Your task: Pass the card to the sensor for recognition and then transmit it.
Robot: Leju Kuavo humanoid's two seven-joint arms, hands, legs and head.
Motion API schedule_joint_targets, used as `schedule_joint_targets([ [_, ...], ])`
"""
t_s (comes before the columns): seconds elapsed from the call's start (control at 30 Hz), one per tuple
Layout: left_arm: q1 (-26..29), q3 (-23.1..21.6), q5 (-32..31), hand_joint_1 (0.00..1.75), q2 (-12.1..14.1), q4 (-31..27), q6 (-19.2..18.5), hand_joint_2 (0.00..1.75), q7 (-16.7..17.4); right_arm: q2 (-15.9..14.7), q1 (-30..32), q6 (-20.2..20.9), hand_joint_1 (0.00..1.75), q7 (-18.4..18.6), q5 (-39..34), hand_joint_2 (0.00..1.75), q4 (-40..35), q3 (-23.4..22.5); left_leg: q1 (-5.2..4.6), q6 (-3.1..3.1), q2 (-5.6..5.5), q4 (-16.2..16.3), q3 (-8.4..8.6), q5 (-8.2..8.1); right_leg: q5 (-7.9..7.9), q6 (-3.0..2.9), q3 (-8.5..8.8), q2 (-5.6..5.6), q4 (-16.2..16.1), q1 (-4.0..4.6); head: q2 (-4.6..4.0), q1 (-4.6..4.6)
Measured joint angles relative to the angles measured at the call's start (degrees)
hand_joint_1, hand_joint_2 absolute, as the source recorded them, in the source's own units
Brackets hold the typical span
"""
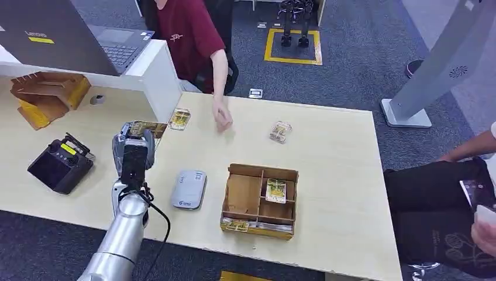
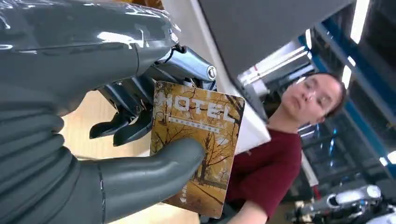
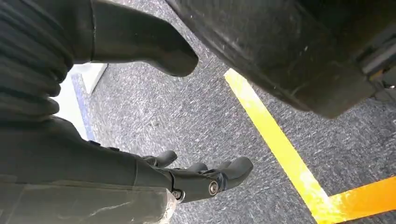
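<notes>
My left hand is raised over the table's left part and holds a yellow hotel card. In the left wrist view the card, printed with autumn trees and the word HOTEL, is pinched between the thumb and the fingers. The grey card sensor lies flat on the table just right of this hand. My right hand hangs beside my body over the carpet with nothing in it and its fingers apart.
A cardboard divider box with cards in it stands right of the sensor. Two more cards lie further back. A person in a red shirt reaches a hand onto the table. A black controller sits at the left.
</notes>
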Motion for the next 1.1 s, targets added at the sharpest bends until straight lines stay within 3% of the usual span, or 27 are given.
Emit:
schedule_joint_targets([
  [0.37, -2.1, 1.6, -3.4, 1.75, -0.1, 1.2, 6.4, 1.75, -3.0, 0.0, -0.3, 0.2, 0.00, 0.1, 0.0, 1.75, 0.0, 2.2, 0.00, 0.00, 0.01, 0.0, -0.01, 0.00, 0.00, 0.00, -0.03, 0.02, 0.0, 0.00, 0.00, 0.00],
  [1.1, -2.8, 1.9, -5.4, 1.75, -1.2, 2.6, 8.0, 1.75, -3.7, 0.0, -0.3, 0.7, 0.00, 0.3, 0.0, 1.75, 0.0, 3.3, 0.00, 0.00, 0.01, 0.0, -0.05, 0.00, 0.00, 0.01, -0.07, 0.02, 0.0, 0.00, 0.00, 0.00],
])
